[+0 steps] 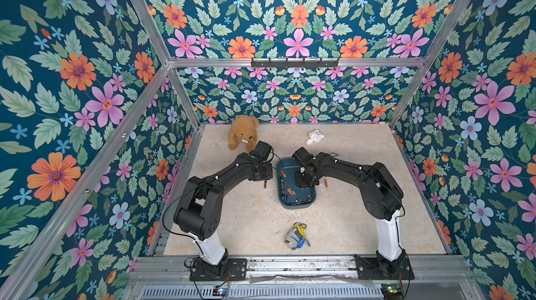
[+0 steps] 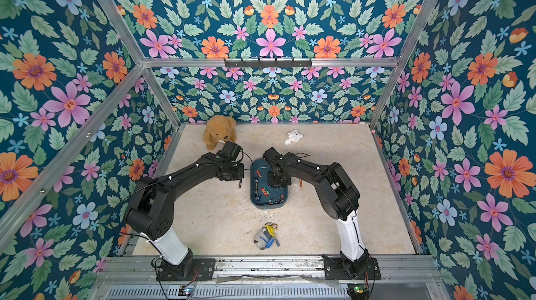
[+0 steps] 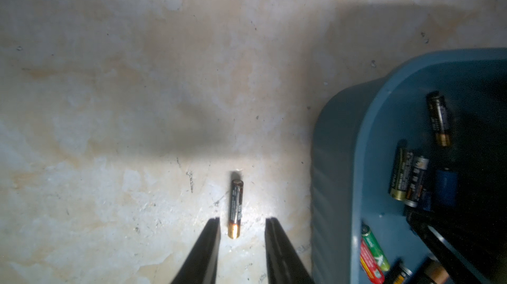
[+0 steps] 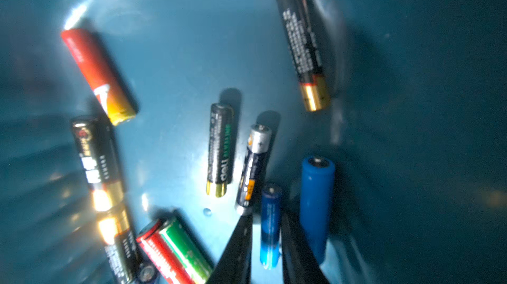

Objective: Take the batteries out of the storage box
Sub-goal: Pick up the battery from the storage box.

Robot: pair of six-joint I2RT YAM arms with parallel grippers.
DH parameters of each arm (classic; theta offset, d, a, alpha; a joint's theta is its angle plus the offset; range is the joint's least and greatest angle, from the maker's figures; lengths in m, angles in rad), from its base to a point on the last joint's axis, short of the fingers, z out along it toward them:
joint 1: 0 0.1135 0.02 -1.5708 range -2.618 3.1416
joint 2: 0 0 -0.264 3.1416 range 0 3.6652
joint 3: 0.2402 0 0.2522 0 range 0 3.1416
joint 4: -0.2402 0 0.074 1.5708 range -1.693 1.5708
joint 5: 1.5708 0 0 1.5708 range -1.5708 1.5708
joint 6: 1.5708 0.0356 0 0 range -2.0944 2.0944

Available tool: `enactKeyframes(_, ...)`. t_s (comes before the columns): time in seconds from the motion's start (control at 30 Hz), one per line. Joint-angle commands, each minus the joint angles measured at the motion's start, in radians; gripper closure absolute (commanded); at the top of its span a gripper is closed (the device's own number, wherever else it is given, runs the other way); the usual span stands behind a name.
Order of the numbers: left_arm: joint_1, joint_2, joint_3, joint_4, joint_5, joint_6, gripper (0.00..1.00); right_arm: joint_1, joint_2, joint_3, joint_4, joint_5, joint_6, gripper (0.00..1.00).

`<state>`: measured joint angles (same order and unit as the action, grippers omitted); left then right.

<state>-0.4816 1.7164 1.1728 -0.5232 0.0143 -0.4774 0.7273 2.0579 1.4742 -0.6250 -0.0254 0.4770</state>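
The teal storage box (image 1: 278, 188) (image 2: 251, 192) sits mid-table with several batteries (image 1: 291, 191) loose inside. My right gripper (image 4: 264, 215) (image 1: 303, 181) reaches down into it. Its jaws stand narrowly open astride a slim blue battery (image 4: 270, 230); one finger is against it and a thin gap shows on the other side. A thicker blue cell (image 4: 315, 203) lies beside them. My left gripper (image 3: 242, 221) (image 1: 263, 179) hangs open over the table just left of the box. A black, copper-ended battery (image 3: 236, 205) (image 1: 264, 184) lies on the table between and ahead of its fingertips, untouched.
An orange battery (image 1: 325, 182) lies on the table right of the box. A brown teddy bear (image 1: 243, 136) sits at the back left, close behind my left wrist. A small white plush (image 1: 315, 136) lies at the back. A grey, blue and yellow toy (image 1: 297, 234) lies near the front.
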Motion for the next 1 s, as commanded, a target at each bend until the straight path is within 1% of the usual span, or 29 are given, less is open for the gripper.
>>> enactKeyframes(0.0,0.001,-0.009,0.002,-0.004,-0.001,-0.009,0.66,0.0,0.01,-0.003,-0.016,0.012,-0.003,0.77)
enactKeyframes(0.43,0.001,-0.011,-0.005,-0.004,0.003,-0.012,0.66,-0.001,0.001,0.003,-0.024,0.016,-0.006,0.83)
enactKeyframes(0.97,0.001,-0.014,-0.001,-0.014,0.0,-0.013,0.66,-0.001,-0.065,0.03,-0.054,0.019,-0.001,0.84)
